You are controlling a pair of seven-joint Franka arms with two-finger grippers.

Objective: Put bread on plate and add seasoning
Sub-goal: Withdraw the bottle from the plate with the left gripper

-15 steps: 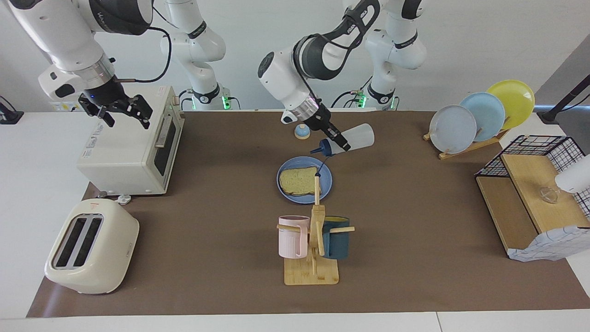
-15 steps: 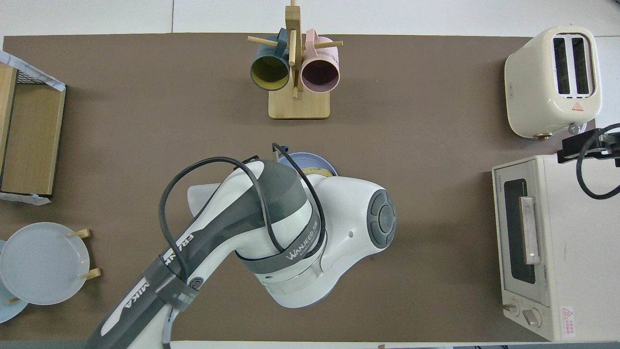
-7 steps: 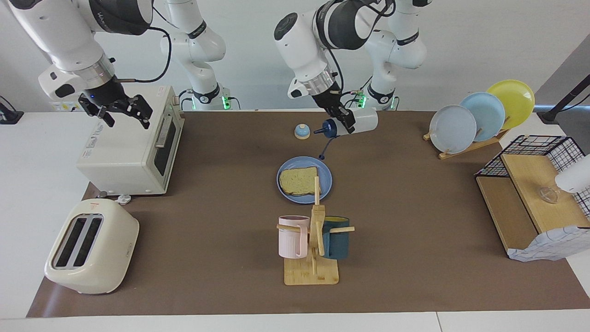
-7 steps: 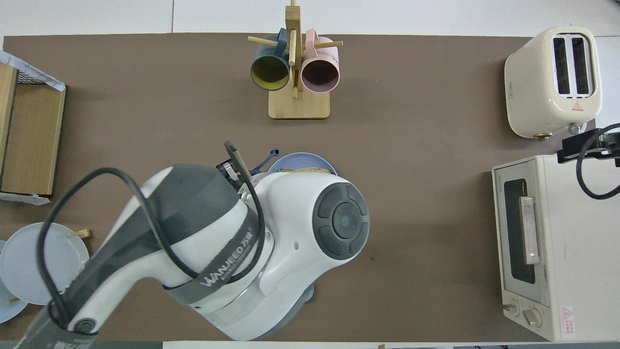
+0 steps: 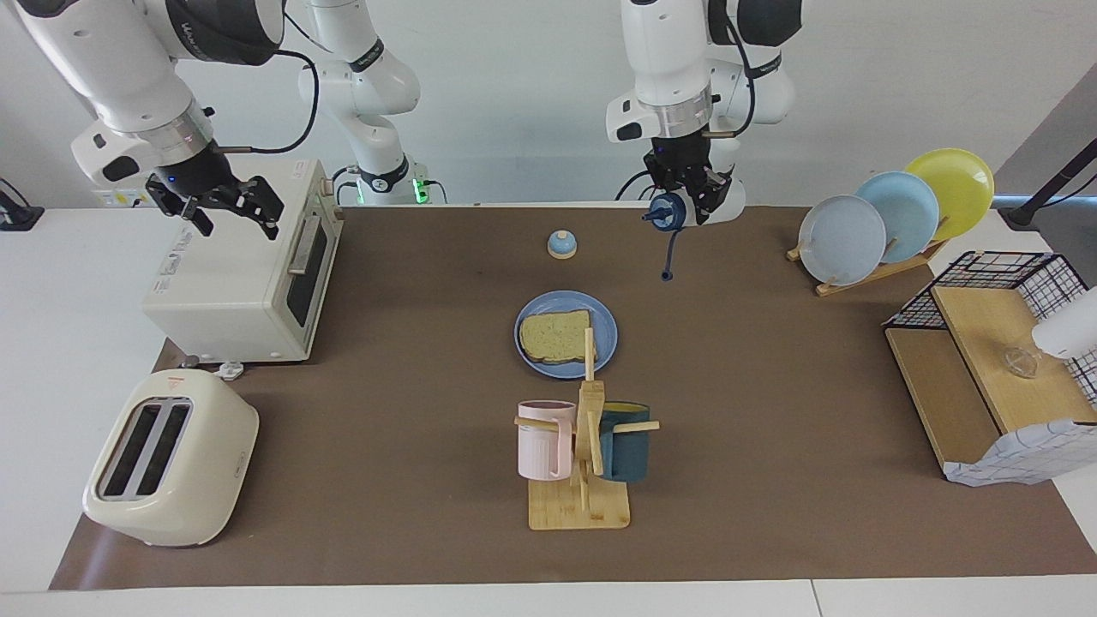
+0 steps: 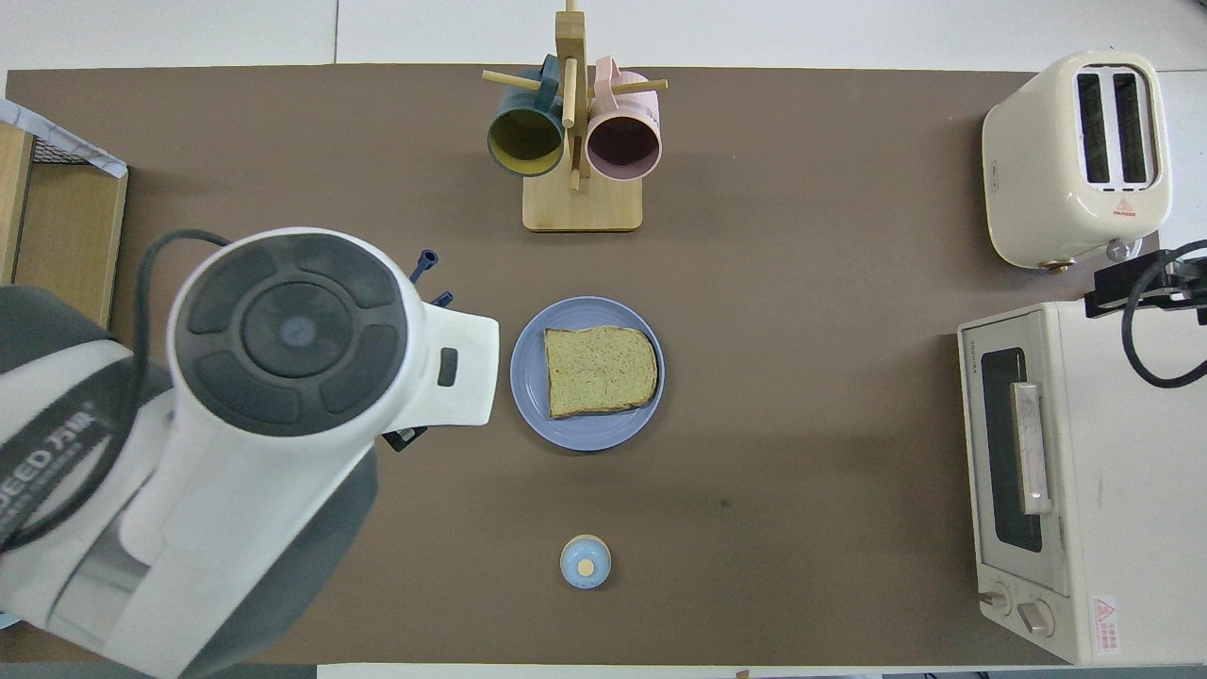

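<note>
The bread (image 5: 555, 337) lies flat on the round blue plate (image 5: 607, 338) in the middle of the table; both also show in the overhead view, bread (image 6: 600, 371) on plate (image 6: 528, 377). My left gripper (image 5: 690, 195) is shut on the seasoning bottle (image 5: 670, 210), held on its side in the air, off the plate toward the left arm's end. Its stopper (image 5: 666, 276) dangles below. In the overhead view the arm hides the bottle except the stopper (image 6: 426, 259). My right gripper (image 5: 221, 206) waits open and empty over the toaster oven (image 5: 248, 266).
A small blue-domed bell (image 5: 561, 245) sits nearer to the robots than the plate. A mug rack (image 5: 583, 446) with a pink and a dark mug stands farther out. A toaster (image 5: 171, 458) is at the right arm's end; a plate rack (image 5: 891, 214) and a wire shelf (image 5: 994, 360) are at the left arm's end.
My left gripper has swung the bottle from above the plate's edge up and away toward the left arm's end. The bread and plate now show uncovered from above. The right arm has not moved.
</note>
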